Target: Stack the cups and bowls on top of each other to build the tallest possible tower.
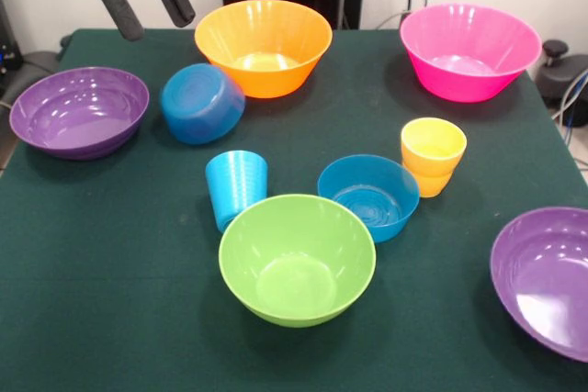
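Observation:
My gripper (pixel 152 8) hangs open at the top left, nothing between its black fingers (pixel 120 8), above and left of a small blue bowl (pixel 202 103) tipped on its side. A blue cup (pixel 237 188) lies on its side in the middle, just behind the lime green bowl (pixel 296 259). Another small blue bowl (pixel 368 196) sits upright to its right, with the yellow cup (pixel 432 156) beside it. The orange bowl (pixel 263 46) and pink bowl (pixel 469 50) stand at the back. Purple bowls lie at the left (pixel 79 111) and the near right (pixel 546 277). No red cup or tower shows.
The green cloth table (pixel 110 282) carries everything. Cables and dark equipment (pixel 562 71) sit past the right edge of the table.

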### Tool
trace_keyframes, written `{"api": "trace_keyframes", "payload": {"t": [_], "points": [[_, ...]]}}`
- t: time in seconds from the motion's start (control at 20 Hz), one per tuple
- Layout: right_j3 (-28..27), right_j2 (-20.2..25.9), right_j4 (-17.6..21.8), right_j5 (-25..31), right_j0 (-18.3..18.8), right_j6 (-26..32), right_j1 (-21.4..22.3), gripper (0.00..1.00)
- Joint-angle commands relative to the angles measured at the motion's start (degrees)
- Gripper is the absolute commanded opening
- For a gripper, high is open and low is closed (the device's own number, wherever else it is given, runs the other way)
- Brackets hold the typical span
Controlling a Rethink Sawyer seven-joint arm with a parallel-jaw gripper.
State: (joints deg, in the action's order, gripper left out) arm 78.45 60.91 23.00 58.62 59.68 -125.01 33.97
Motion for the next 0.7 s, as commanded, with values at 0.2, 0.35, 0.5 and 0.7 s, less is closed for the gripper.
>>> {"api": "trace_keyframes", "payload": {"t": [0.2,0.35,0.5,0.7], "points": [[4.8,-3.5,3.8,-2.3,-1.7,12.4,-2.5,1.0],[4.5,-3.5,3.7,-2.3,-1.8,12.7,-2.7,1.0],[4.9,-3.6,3.8,-2.8,-1.7,12.5,-2.5,1.0],[5.2,-3.8,3.9,-3.3,-1.8,11.9,-2.3,1.0]]}}
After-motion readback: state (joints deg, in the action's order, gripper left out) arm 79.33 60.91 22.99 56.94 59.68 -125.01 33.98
